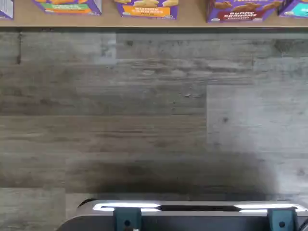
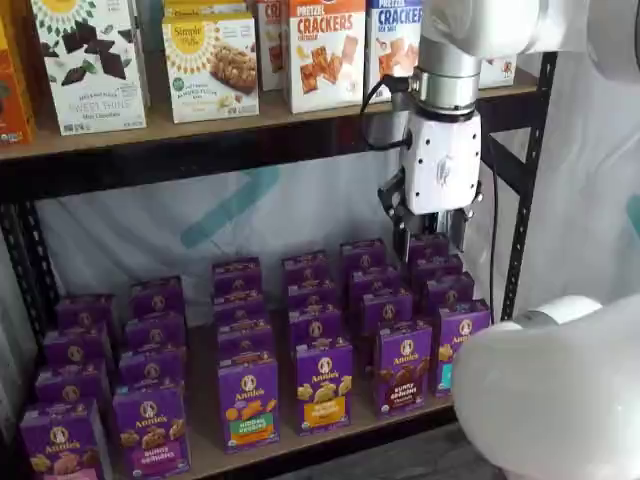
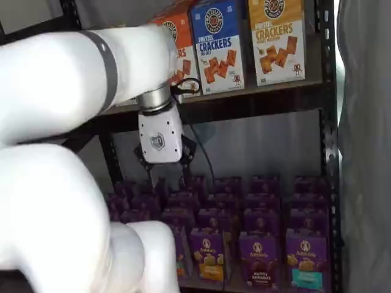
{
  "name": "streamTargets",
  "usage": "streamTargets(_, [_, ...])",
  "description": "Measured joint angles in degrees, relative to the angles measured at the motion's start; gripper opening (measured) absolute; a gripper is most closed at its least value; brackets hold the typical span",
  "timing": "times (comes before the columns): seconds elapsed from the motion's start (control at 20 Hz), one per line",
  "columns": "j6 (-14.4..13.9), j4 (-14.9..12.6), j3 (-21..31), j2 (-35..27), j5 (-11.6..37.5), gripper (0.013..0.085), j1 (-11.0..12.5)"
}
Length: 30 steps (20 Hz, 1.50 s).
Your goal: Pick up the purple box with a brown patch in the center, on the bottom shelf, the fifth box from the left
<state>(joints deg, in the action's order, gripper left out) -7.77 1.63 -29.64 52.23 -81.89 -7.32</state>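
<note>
The purple box (image 2: 403,365) with dark brown crackers and "Bunny Grahams" lettering stands upright in the front row of the bottom shelf (image 2: 300,442), toward the right. It also shows in a shelf view (image 3: 259,257), and its lower part shows in the wrist view (image 1: 240,12). My gripper (image 2: 433,242) hangs above the back rows, up and slightly right of the box. A gap shows between its two black fingers (image 2: 404,236), and they are empty. It also shows in a shelf view (image 3: 165,173).
Several other purple Annie's cartons (image 2: 323,385) fill the bottom shelf in rows. Cracker boxes (image 2: 325,50) stand on the upper board. A black rack post (image 2: 520,230) rises at the right. The wrist view shows grey wood floor (image 1: 144,120) and the dark mount (image 1: 192,219).
</note>
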Motion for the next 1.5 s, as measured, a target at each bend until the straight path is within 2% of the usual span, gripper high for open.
streamTargets(0.3, [0.01, -0.01, 0.55, 0.37, 1.04, 0.085, 0.01])
streamTargets(0.45, [-0.52, -0.85, 0.98, 0.08, 1.76, 0.085, -0.42])
streamTargets(0.65, [-1.82, -2.78, 2.82, 0.29, 4.86, 0.085, -1.32])
streamTargets(0.8, [-1.99, -3.11, 4.15, -0.25, 7.14, 0.085, -1.32])
streamTargets(1.1, [0.27, -1.11, 7.03, -2.36, 12.1, 0.085, 0.44])
streamTargets(1.5, [3.49, 0.72, 11.15, -7.53, 21.18, 0.085, 2.68])
